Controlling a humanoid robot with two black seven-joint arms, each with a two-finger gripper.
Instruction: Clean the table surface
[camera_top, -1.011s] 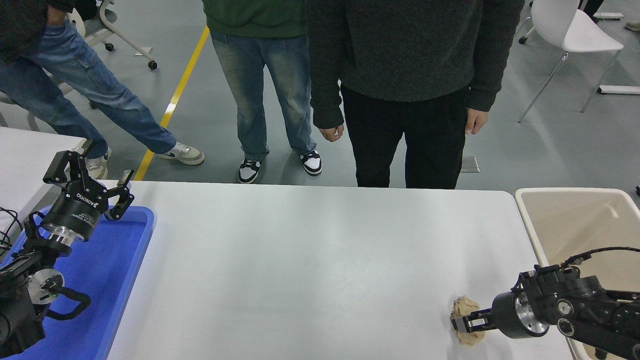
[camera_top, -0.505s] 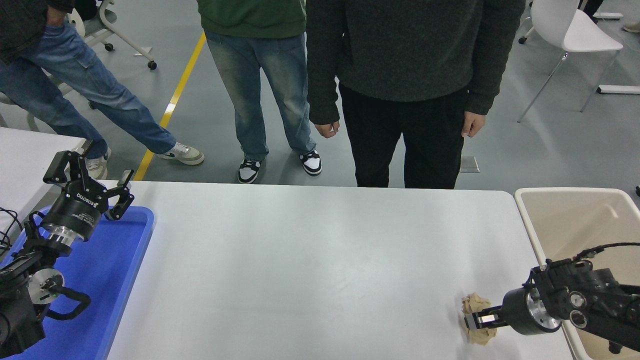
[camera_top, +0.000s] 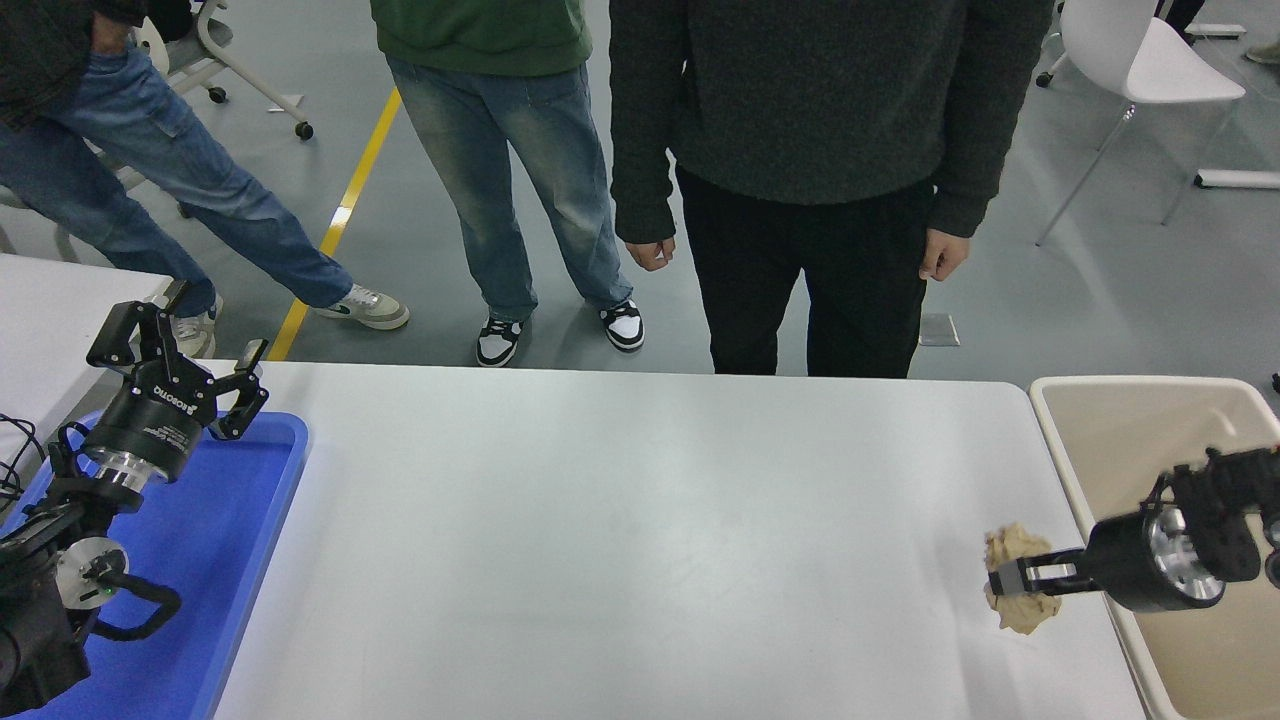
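While three people stand at the far edge, your right black gripper (camera_top: 1000, 580) clamps a crumpled beige paper wad (camera_top: 1018, 590) above the wide matte white tabletop (camera_top: 620, 530), beside the beige plastic bin (camera_top: 1075, 395). Your left gripper (camera_top: 180, 355) hangs spread over the blue plastic tray (camera_top: 270, 480).

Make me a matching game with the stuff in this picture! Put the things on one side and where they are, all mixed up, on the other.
Things:
1. crumpled paper ball
2. blue tray
3. beige bin
4. white chair

Places:
A. on the floor, far right
B. at the table's left edge, under the left gripper
C. pinched in the right gripper, near the table's right edge
D. just past the table's right edge

Pairs: 1-C, 2-B, 3-D, 4-A
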